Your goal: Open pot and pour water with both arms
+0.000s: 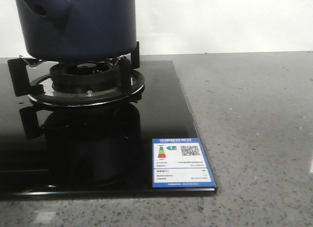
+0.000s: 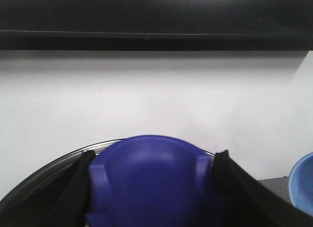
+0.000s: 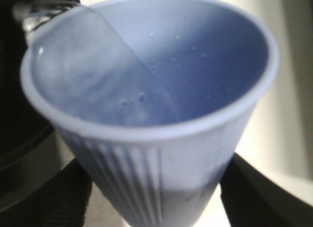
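The dark navy pot (image 1: 78,26) stands on the gas burner at the upper left of the front view, its top cut off by the frame. Neither gripper shows in that view. My left gripper (image 2: 153,158) is shut on a blue lid knob (image 2: 151,188); the lid's shiny rim (image 2: 54,168) curves behind it against the white wall. My right gripper (image 3: 159,188) is shut on a pale blue ribbed cup (image 3: 146,158), also at the edge of the left wrist view (image 2: 303,188). The cup is tilted. Water (image 3: 98,80) runs to its lip beside a dark pot wall (image 3: 19,139).
A black glass hob (image 1: 161,114) carries the burner with its black pan support (image 1: 88,82). A blue energy label (image 1: 180,163) is stuck at the hob's front right corner. Grey speckled counter (image 1: 254,129) extends to the right; a white wall stands behind.
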